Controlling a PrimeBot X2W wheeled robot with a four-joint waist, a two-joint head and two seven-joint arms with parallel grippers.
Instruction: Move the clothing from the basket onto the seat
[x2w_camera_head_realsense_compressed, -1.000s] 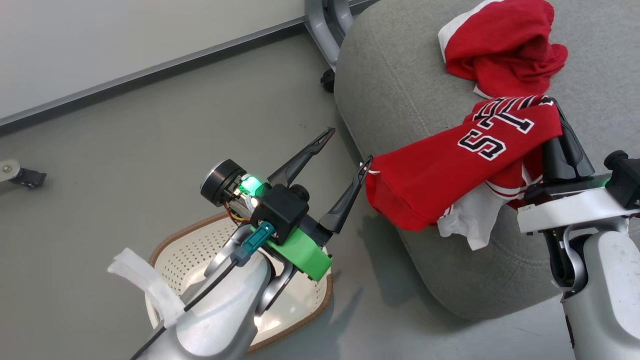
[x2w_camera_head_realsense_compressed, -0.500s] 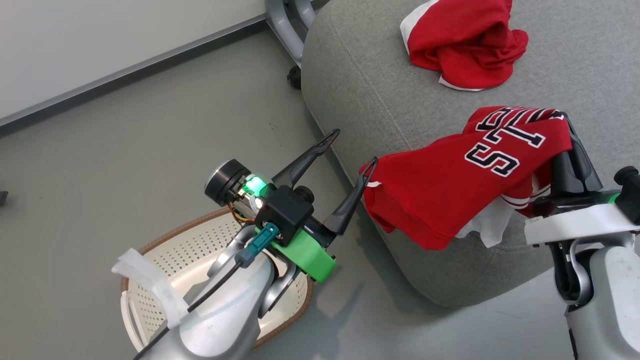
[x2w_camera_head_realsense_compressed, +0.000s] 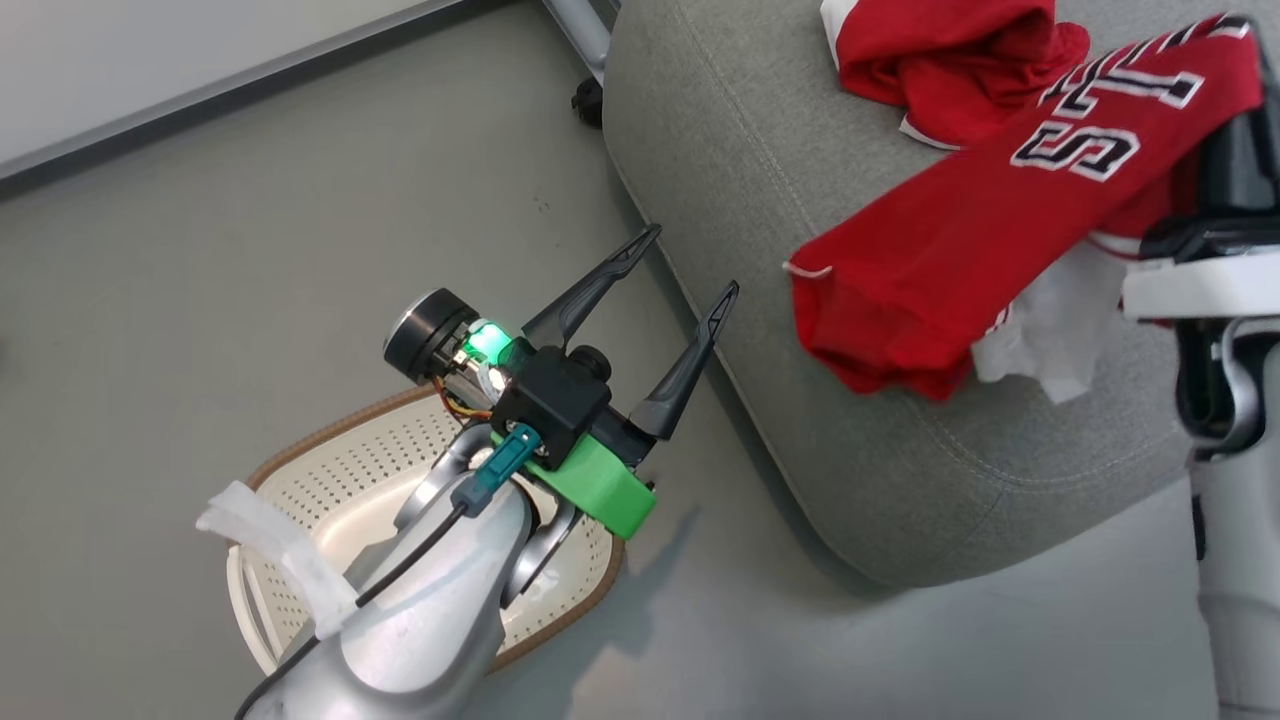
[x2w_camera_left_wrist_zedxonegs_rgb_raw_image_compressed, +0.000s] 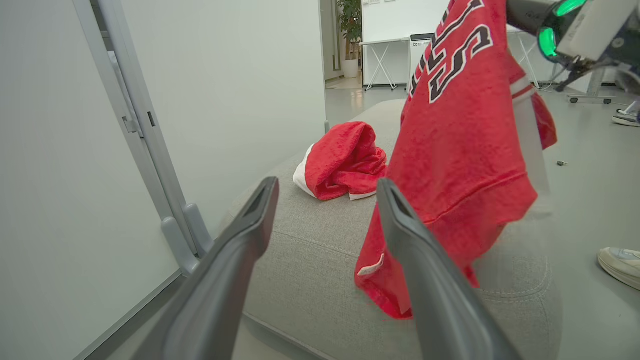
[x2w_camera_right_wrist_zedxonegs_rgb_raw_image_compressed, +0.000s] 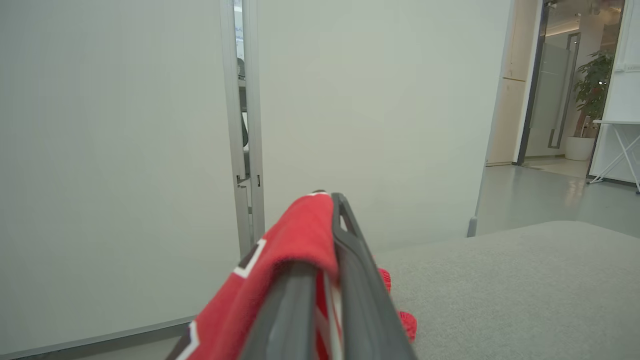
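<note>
The right gripper (x2w_camera_right_wrist_zedxonegs_rgb_raw_image_compressed: 327, 200), clamped on the lettered red garment (x2w_camera_head_realsense_compressed: 960, 250), now holds it farther in over the seat (x2w_camera_head_realsense_compressed: 720, 150) than half a second earlier, clear of the left edge. A crumpled red garment (x2w_camera_head_realsense_compressed: 950, 60) lies just beyond it on the seat. The left gripper (x2w_camera_head_realsense_compressed: 691, 261) is wide open and empty, between the seat and the basket (x2w_camera_head_realsense_compressed: 330, 470) on the floor.

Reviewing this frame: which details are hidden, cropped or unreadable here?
- Cream perforated plastic basket: the left arm covers much of its inside in the head view.
- Lettered red garment: folds hide part of the word in the head view.
- Right gripper: cloth wraps one fingertip in the right wrist view.
- Crumpled red garment: cropped by the head view's top edge.
</note>
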